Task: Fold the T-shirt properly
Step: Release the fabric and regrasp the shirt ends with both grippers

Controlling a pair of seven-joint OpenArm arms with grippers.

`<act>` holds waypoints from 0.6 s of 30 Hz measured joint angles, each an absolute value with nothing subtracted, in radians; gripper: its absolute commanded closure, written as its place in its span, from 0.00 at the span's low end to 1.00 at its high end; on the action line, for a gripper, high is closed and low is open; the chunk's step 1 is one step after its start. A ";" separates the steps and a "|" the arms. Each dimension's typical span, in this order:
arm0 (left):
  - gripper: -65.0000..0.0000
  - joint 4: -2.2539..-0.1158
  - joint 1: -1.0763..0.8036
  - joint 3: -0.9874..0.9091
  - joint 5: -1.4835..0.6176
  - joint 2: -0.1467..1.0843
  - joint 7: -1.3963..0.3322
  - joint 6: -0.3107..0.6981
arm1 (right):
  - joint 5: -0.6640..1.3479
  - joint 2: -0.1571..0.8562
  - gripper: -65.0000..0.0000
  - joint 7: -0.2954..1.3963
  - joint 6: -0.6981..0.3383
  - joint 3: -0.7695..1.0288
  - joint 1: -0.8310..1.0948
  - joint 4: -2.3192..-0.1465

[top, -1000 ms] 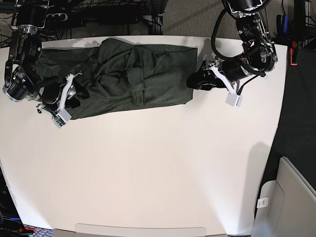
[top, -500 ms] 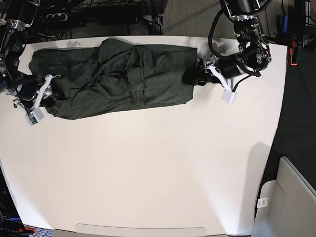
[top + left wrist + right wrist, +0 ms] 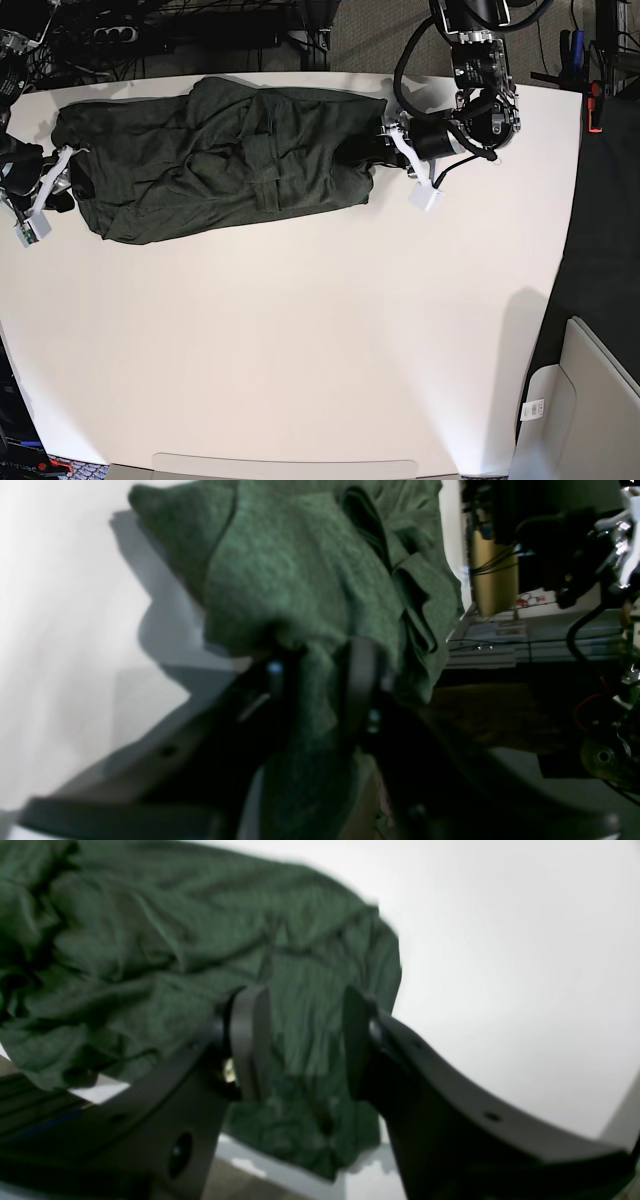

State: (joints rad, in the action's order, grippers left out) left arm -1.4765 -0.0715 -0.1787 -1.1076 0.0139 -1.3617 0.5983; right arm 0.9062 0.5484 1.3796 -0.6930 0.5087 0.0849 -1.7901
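- The T-shirt (image 3: 215, 155) lies along the far side of the white bench (image 3: 300, 350), a long rumpled dark-green band stretched between the two end effectors.
- The left end effector (image 3: 372, 148) sits at one end of the band. In its wrist view the black fingers (image 3: 357, 680) stand narrow with green knit bunched between them, so I judge it is pinching the shirt's edge.
- The right end effector (image 3: 62, 180) is at the opposite end. Its fingers (image 3: 250, 1035) stand part-way apart with fabric showing in the gap. Whether the pads actually press the cloth I cannot tell from here.
- Progress, as I read it: the shirt looks gathered lengthwise, with a sleeve or flap lying over the middle, but it is creased and uneven. No neat rectangle shows.
- What seems left: pull the band taut and flat between the two ends, then bring one end over the other and square the edges.
- The fabric looks thin and limp, so it will likely sag and wrinkle when lifted.
- The bench is smooth, white and bare on the near side of both end effectors, leaving plenty of room for laying the fold down.
- Beyond the far edge sit cables and dark equipment. Past the left end effector there is dark floor and a pale grey panel (image 3: 590, 400).
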 measured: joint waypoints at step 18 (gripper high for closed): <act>0.95 -1.476 -0.014 -0.269 -1.104 0.161 -1.343 0.595 | 0.713 0.475 0.47 1.377 -0.696 0.490 0.092 -1.720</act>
State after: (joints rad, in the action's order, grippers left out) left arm -1.4757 -0.0139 -0.2691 -1.1038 0.1608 -1.3426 0.5949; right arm 0.7128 0.4747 1.3766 -0.6964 0.4896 0.0921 -1.7203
